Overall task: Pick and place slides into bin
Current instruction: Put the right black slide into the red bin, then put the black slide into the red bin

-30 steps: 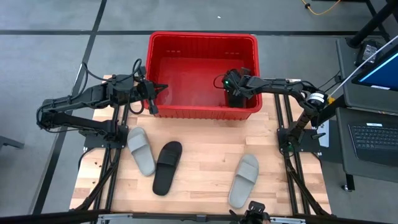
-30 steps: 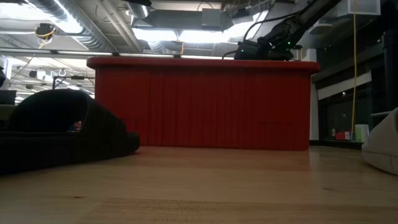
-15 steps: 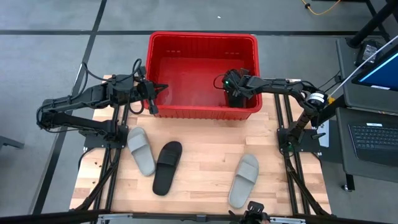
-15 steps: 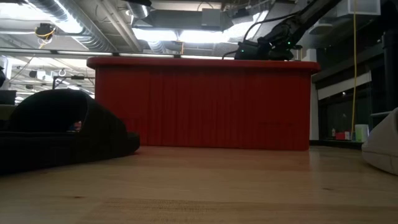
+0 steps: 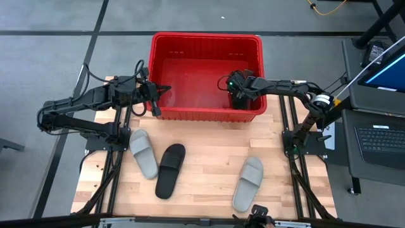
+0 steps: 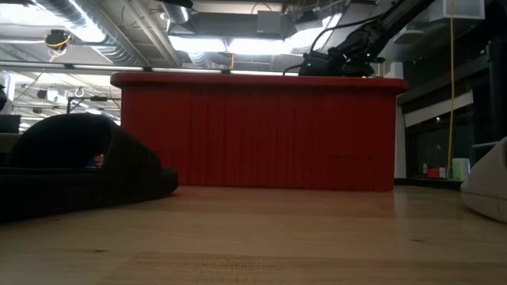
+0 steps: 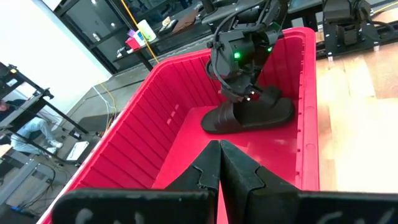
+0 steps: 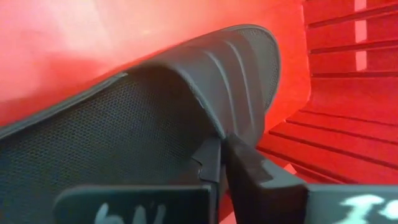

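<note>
The red bin (image 5: 205, 39) stands at the table's far middle. One black slide (image 7: 249, 116) lies inside it on the right, near the near wall. My right gripper (image 5: 237, 96) reaches down into the bin and is shut on that slide's strap (image 8: 230, 74). My left gripper (image 5: 155, 106) is shut and empty, hovering at the bin's near-left corner (image 7: 219, 155). A grey slide (image 5: 143, 152), a black slide (image 5: 170, 170) and another grey slide (image 5: 248, 183) lie sole down on the table. My right gripper pinches the near edge of the black slide's strap (image 8: 210, 127) between its two fingertips (image 8: 239, 163). The fingers come from above, slanting down from the table's right. The slide's sole (image 7: 273, 118) rests flat on the bin's floor.
The wooden table (image 5: 202, 142) has free room between the bin's near wall and the three loose slides. In the low view the black slide (image 6: 79, 166) fills the left and a grey slide (image 6: 487, 190) shows at the right edge. A laptop (image 5: 380, 142) stands off the table's right.
</note>
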Robot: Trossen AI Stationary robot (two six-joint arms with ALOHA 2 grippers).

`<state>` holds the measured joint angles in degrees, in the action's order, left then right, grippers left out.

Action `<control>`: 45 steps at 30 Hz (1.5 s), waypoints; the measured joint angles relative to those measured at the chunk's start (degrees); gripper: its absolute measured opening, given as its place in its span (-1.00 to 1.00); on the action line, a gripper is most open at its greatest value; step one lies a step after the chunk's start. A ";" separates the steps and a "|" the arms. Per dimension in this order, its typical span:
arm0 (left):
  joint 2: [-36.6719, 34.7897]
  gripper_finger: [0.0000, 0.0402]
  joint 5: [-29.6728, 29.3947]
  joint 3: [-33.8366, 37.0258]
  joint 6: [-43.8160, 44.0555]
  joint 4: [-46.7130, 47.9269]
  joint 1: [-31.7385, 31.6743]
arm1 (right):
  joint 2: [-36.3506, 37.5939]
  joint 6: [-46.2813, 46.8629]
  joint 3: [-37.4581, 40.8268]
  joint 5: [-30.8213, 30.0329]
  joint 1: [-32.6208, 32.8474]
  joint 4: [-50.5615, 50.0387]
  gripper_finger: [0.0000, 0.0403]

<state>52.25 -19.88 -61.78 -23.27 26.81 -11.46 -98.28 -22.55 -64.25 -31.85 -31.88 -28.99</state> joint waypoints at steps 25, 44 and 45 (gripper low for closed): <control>0.00 -0.98 0.00 0.00 0.02 0.00 0.00 | 0.00 5.08 -0.07 6.00 -0.42 -0.58 -0.77; 0.01 -0.98 0.01 0.00 0.13 0.00 -0.01 | 0.08 3.08 -1.59 6.21 -0.58 -2.55 -0.15; 0.00 -0.98 0.01 0.00 0.15 0.00 0.00 | 0.12 3.24 -2.25 6.14 -0.55 -2.52 -0.15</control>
<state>52.25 -19.87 -61.77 -23.11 26.81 -11.46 -98.16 -19.30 -66.50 -25.71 -32.43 -31.51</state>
